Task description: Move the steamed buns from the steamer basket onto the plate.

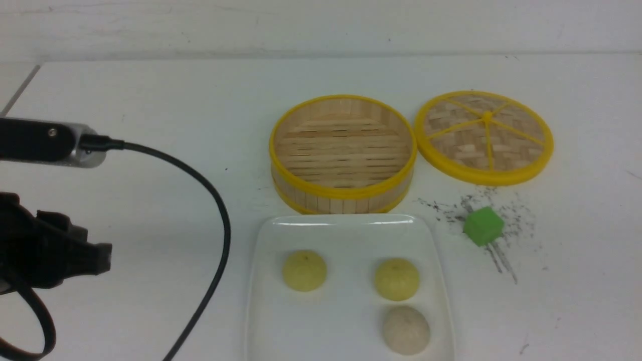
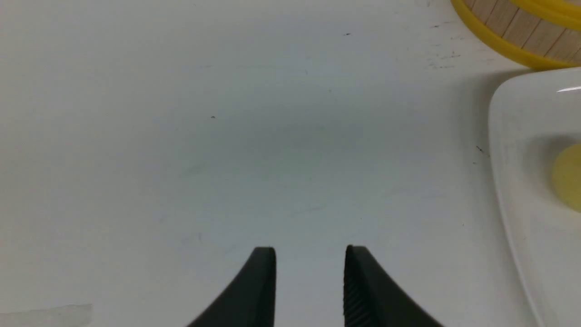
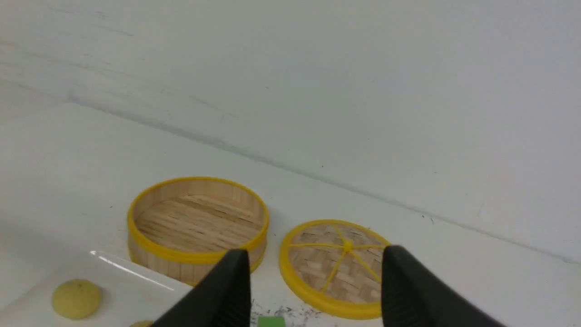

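Taking the visible plate (image 1: 321,331) as the dial, with 12 o'clock away from the robot: all three buns lie on it, two pale yellow, one beige. First yellow bun (image 1: 304,271) towards 11 o'clock, second yellow bun (image 1: 397,280) towards 1, beige bun (image 1: 406,331) towards 4, just beside the second. White plate, rounded corners, shallow raised edge; its near side runs out of the front view. One steamer basket (image 1: 343,198) at 12, just beyond the plate's far edge, slatted floor bare, upright walls, yellow rims. One woven lid (image 1: 485,135) with yellow spokes lies flat at 1, just beside the basket; whether the rims touch, cannot tell. One green cube (image 1: 484,226) at 2, off the plate, on the table (image 1: 577,281), dark smudges around it. Good open room at 9 to 10, between the left arm (image 1: 55,245) and the basket, though a black cable (image 1: 224,220) arcs through it, bowing towards the plate. More bare table at 3, past the cube, and a narrow strip between basket and lid on their near side. Two grippers: left gripper (image 2: 310,246) with fingertips moderately apart, only table surface seen between them, plate edge off to one side; right gripper (image 3: 315,250) spread wide, nothing gripped, basket, lid and cube seen beyond its fingers. Wall (image 1: 321,27) closes off the far side at 12.
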Robot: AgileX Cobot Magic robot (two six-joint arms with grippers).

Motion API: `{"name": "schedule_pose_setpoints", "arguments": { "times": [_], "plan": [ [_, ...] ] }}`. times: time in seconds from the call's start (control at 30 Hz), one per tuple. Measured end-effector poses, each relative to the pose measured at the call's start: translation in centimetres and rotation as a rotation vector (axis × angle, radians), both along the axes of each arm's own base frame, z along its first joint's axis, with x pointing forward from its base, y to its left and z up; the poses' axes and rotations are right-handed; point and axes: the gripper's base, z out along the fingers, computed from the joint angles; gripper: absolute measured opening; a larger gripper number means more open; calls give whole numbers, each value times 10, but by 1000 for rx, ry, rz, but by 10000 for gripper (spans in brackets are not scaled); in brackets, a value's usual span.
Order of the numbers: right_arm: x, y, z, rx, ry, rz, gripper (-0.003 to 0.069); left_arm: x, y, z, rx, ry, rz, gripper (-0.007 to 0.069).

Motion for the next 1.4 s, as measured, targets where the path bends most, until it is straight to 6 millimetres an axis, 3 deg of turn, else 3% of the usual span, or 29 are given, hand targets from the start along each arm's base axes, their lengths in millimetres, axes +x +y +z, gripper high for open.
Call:
{"name": "schedule_pose_setpoints", "arguments": {
  "times": [0.37,0.5,0.67,0.73,0.8,0.9,1.07,1.4],
  "plan": [
    [-53,-16,-27,-21,-9,27,399,2,-4,3,-55,-41,-15,242],
    [-56,-17,-35,-40,44,32,399,3,-5,5,-64,-59,-21,242],
    [-40,-10,-51,-56,111,40,399,3,-5,5,-67,-60,-21,242],
    [-19,-3,-72,-71,156,39,399,3,-6,5,-75,-60,-21,242],
    [-11,0,-80,-74,167,37,399,3,-6,5,-80,-59,-21,242],
    [14,9,-105,-58,166,34,399,4,-7,5,-95,-64,-23,242],
    [35,14,-122,-7,90,16,399,4,-7,5,-101,-63,-22,242],
    [40,11,-123,-6,48,-36,342,4,-8,8,-107,-97,-38,242]
  ]
}}
